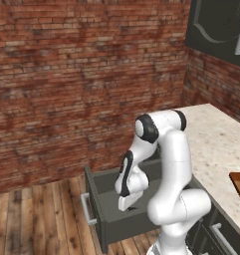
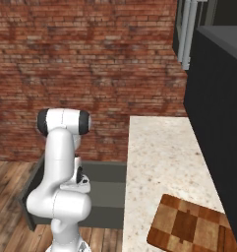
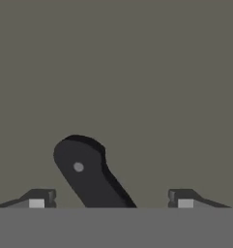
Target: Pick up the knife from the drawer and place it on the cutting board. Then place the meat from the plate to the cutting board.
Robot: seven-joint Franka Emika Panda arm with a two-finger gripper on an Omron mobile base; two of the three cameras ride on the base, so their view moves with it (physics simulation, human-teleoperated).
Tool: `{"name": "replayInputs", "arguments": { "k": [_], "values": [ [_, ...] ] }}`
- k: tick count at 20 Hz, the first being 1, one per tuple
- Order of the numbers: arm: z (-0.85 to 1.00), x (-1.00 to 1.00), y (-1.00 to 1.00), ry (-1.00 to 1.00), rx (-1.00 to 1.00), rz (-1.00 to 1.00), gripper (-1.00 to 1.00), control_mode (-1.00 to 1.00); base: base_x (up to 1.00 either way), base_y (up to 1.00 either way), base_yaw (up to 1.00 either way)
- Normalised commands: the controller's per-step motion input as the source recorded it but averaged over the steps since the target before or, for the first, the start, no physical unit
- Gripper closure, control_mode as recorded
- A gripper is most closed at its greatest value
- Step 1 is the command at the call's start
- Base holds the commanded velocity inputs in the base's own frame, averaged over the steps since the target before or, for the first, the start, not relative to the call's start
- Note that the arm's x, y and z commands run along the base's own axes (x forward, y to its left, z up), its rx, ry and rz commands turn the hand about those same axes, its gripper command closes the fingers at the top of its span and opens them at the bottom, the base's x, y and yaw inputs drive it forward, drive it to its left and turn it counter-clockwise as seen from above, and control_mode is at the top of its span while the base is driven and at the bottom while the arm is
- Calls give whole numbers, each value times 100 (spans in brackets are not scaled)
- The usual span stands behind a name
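My fingers (image 3: 38, 199) spread wide, straddling knife (image 3: 89, 174) handle, lower centre of hand view (stiff, smooth, likely slippery); grip handle mid-length.

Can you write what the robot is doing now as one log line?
stage: reaching for knife | gripper: open, astride handle | drawer: open | cutting board: bare

Brick wall (image 1: 81, 74), plank floor (image 1: 37, 214), speckled counter (image 2: 159, 162).
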Motion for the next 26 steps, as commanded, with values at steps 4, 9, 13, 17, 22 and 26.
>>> {"name": "replayInputs", "arguments": {
  "k": [4,9,13,17,22,26],
  "values": [
    [-39,0,-2,-7,1,27,-100,-100,0,0,0],
    [-47,1,-7,0,5,24,-100,-100,0,0,0],
    [-59,0,0,0,3,20,-100,-100,0,0,0],
    [-52,24,0,9,6,12,100,-100,0,0,0],
    [-42,29,3,5,4,7,100,-100,0,0,0],
    [-36,18,0,0,0,6,100,-100,0,0,0]
  ]
}}
